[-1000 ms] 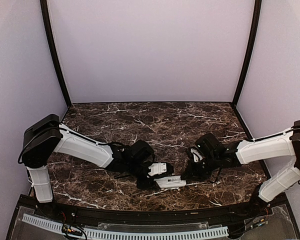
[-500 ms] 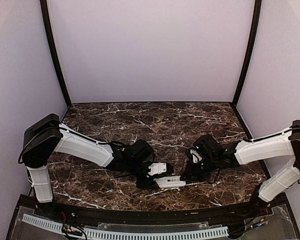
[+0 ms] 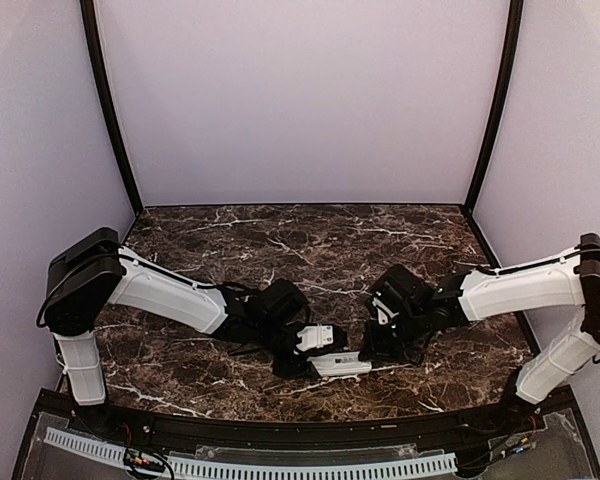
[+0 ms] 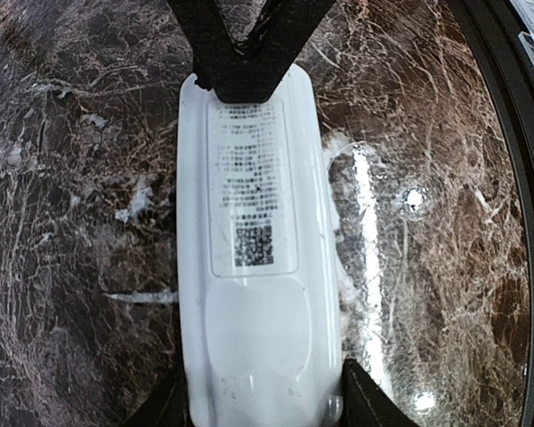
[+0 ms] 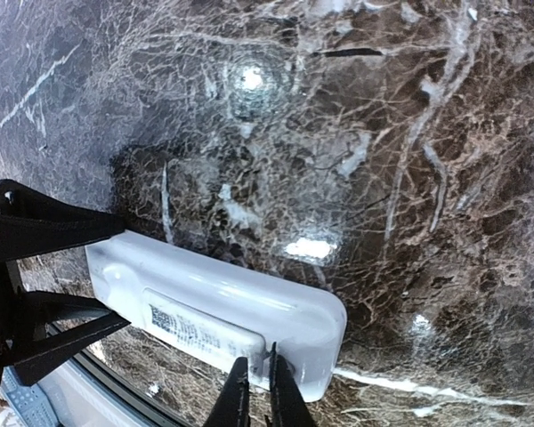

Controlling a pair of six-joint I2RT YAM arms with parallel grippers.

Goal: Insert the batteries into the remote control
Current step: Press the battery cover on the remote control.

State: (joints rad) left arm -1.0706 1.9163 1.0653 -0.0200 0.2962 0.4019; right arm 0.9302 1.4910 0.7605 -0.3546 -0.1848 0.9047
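Note:
The white remote control (image 3: 342,366) lies back side up on the marble table near the front edge. A printed label with a code square shows on its back in the left wrist view (image 4: 254,187). My left gripper (image 4: 262,411) is shut on the remote's left end, with one finger on each long side. My right gripper (image 5: 259,389) has its fingers pressed almost together, and their tips touch the remote (image 5: 222,294) at the label panel's edge near its right end. The top view shows the left gripper (image 3: 308,362) and the right gripper (image 3: 368,352) at opposite ends of the remote. The orange and blue batteries are out of view.
The dark marble table (image 3: 310,250) extends behind both arms to the purple back wall. The table's black front rim (image 4: 507,178) runs close beside the remote. A white slotted strip (image 3: 250,465) lies below the front edge.
The right arm has shifted a little to the left, bringing its gripper closer onto the remote's right end. The left arm and the remote have stayed in place.

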